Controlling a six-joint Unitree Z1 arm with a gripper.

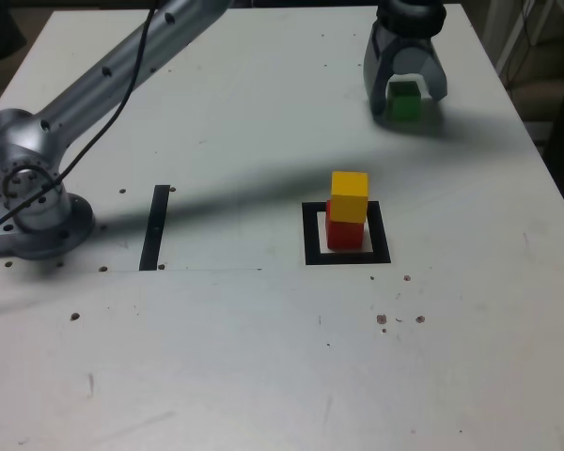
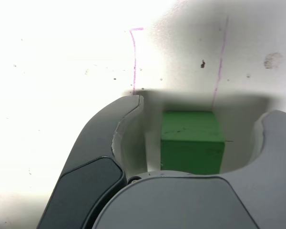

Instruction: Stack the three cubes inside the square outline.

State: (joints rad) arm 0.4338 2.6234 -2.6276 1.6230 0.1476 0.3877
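Though exterior-only, yellow cube [image 1: 350, 195] atop red [image 1: 344, 234]

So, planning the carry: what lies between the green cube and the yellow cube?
In the exterior view, only bare, partly shadowed tabletop separates the green cube and yellow cube.

High front-on exterior camera spans the table; close wrist camera looks down at the green cube [image 2: 192, 143] both share.
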